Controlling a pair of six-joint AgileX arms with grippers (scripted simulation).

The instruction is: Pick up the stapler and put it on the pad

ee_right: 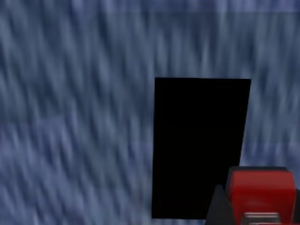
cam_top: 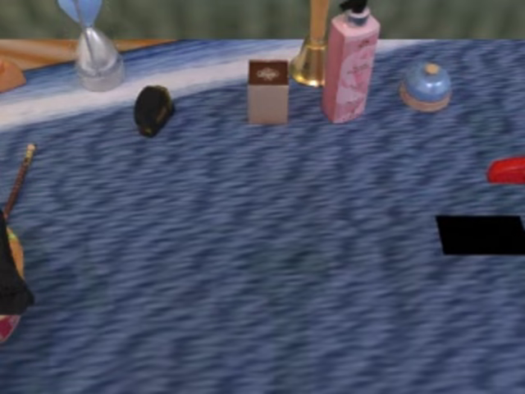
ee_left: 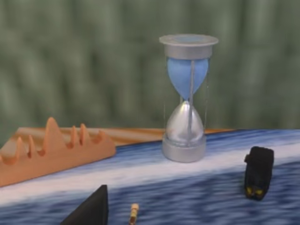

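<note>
The blue woven surface (cam_top: 262,271) fills nearly all of the top view. My left arm (cam_top: 10,283) sits parked at the left edge of that view. All I see of the left pincer (ee_left: 91,211) is a dark wedge at the bottom of the left wrist view, so I cannot tell how it stands.

The pad (cam_top: 481,235) lies flat at the right edge of the top view, a little below the middle. In the right wrist view it takes up the centre and lower middle.

Along the upper edge of the top view stands a row of things:
- The pink bottle (cam_top: 350,70) is upright with its black pump on. What it holds is hidden.
- The hourglass (cam_top: 97,49), at the upper left, has a blue upper bulb.
- The beige box (cam_top: 268,92) has its brown top closed, so I cannot see inside.
- A brass base (cam_top: 310,61) stands between the box and the bottle.
- A blue bell (cam_top: 426,86) stands to the right of the bottle.

The stapler (cam_top: 509,170) shows at the right edge of the top view, just above the pad and cut off by the frame. In the lower right of the right wrist view its red end sits inside my right pincer (ee_right: 258,211). A dark finger (ee_right: 219,210) is tight against its side, so the pincer is closed about it.

The black oval object (cam_top: 152,109) rests left of the box. A thin stick (cam_top: 20,176) lies near the left edge.
</note>
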